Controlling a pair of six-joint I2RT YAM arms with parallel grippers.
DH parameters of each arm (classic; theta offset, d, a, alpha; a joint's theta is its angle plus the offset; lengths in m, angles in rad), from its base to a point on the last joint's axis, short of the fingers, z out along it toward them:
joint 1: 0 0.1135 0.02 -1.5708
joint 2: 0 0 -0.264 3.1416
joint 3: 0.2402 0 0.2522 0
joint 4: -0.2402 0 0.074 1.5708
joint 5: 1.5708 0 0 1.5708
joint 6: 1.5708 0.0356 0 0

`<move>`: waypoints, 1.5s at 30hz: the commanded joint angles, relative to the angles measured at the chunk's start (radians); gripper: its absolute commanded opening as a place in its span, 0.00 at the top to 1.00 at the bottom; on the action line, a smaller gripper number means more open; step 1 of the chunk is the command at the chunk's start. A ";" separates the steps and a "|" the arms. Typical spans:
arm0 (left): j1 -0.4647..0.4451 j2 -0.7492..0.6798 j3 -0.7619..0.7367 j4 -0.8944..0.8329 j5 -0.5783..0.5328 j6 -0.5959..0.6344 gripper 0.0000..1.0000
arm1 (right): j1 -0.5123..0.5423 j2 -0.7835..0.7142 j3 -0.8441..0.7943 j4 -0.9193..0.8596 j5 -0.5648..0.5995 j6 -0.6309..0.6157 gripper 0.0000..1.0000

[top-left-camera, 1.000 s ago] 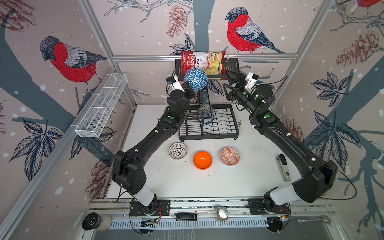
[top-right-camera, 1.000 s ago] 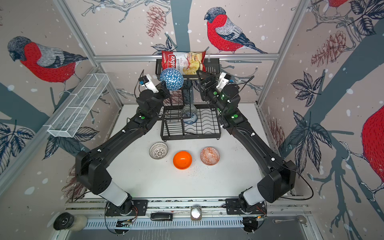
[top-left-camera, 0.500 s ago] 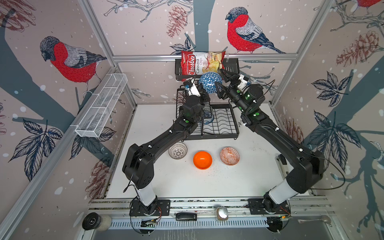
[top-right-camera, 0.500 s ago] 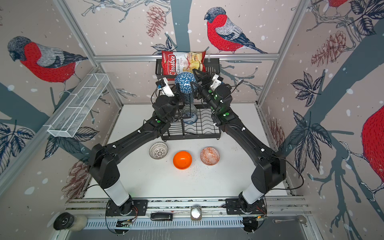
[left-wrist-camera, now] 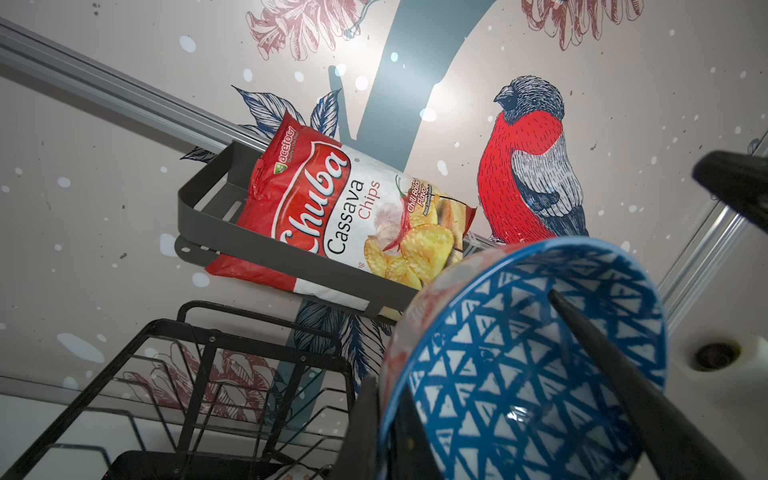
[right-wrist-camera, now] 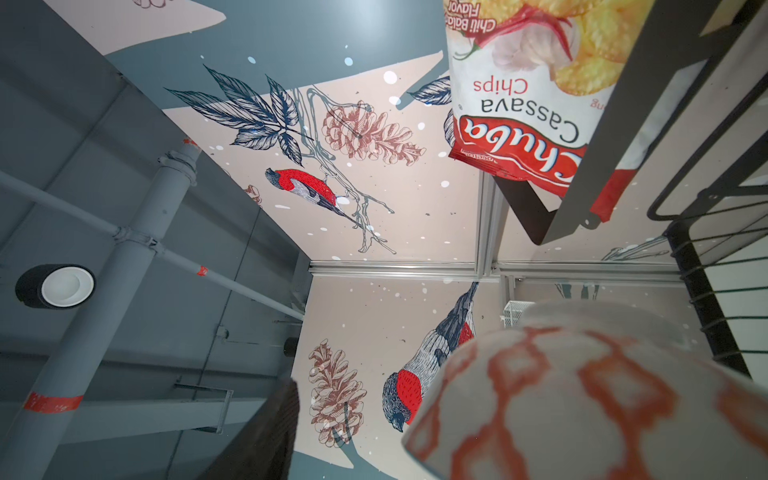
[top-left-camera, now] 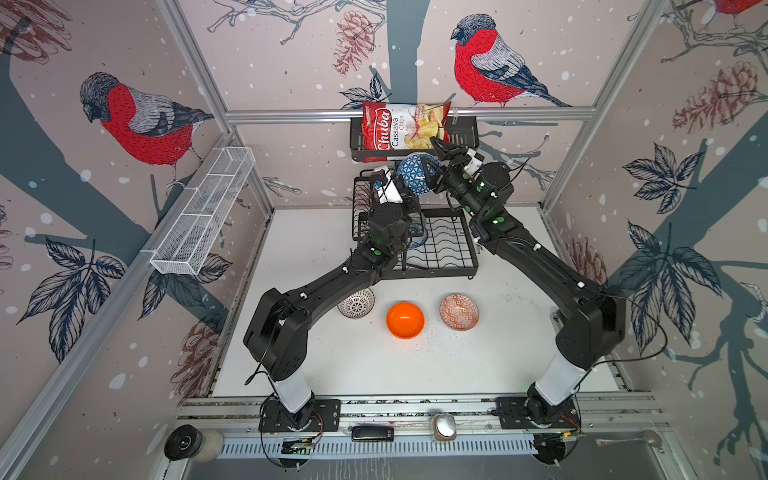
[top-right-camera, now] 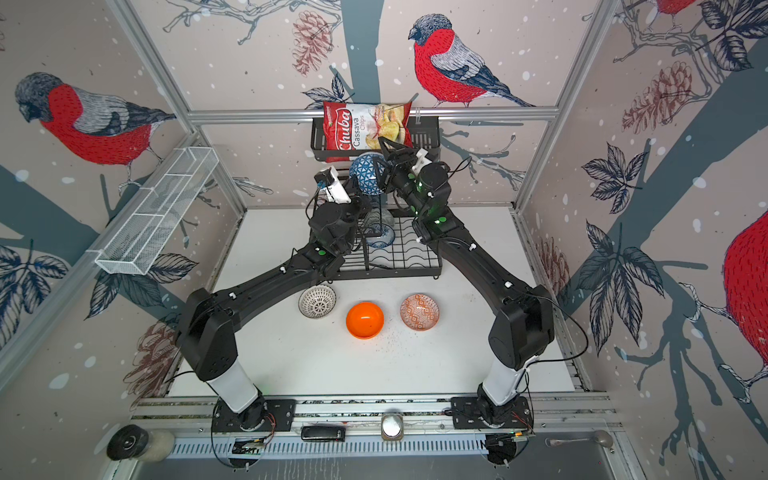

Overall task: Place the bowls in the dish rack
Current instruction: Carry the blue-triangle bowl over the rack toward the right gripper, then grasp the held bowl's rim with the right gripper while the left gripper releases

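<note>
**Bowl high over the rack, two grippers at it**

The blue-white bowl (top-left-camera: pixel 415 174) hangs in the air above the back of the dish rack (top-left-camera: pixel 453 257), just below the chips bag (top-left-camera: pixel 399 131). The left gripper (left-wrist-camera: pixel 459 347) has it pinched by the rim. Its jaws are almost together, with one finger inside the bowl and the other against the outer wall.

The right gripper (top-left-camera: pixel 434 160) sits at the bowl's far side with its jaws partly spread. In its own wrist view the one finger that shows stands clear of the bowl's wall, so I'd say it has no hold.

The bowl looks glazed and hard. I'd expect it to be stiff, smooth and rather slippery, and likely to chip if it dropped onto the wires. It seems light enough for a rim pinch, though held that way it could swing. The safest place to take it is across the rim, opposite the left gripper's fingers.

A second blue bowl (top-right-camera: pixel 380 237) stands on edge in the rack. The white lined bowl (top-left-camera: pixel 356 303), orange bowl (top-left-camera: pixel 405 320) and red patterned bowl (top-left-camera: pixel 459 311) wait on the table.
</note>
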State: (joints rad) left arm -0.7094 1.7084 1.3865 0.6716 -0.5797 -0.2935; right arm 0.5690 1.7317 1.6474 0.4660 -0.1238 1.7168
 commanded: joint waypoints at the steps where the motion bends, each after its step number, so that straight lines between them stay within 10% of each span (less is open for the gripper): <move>1: -0.007 -0.022 -0.016 0.159 -0.022 0.019 1.00 | -0.004 0.010 0.020 -0.003 0.038 0.018 0.39; 45: -0.041 -0.051 -0.076 0.214 -0.082 0.137 0.95 | 0.019 -0.043 -0.105 0.012 -0.025 0.009 1.00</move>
State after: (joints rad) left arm -0.7448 1.6794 1.2877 0.7719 -0.6838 -0.1272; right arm 0.5922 1.6852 1.5429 0.4747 -0.2035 1.7809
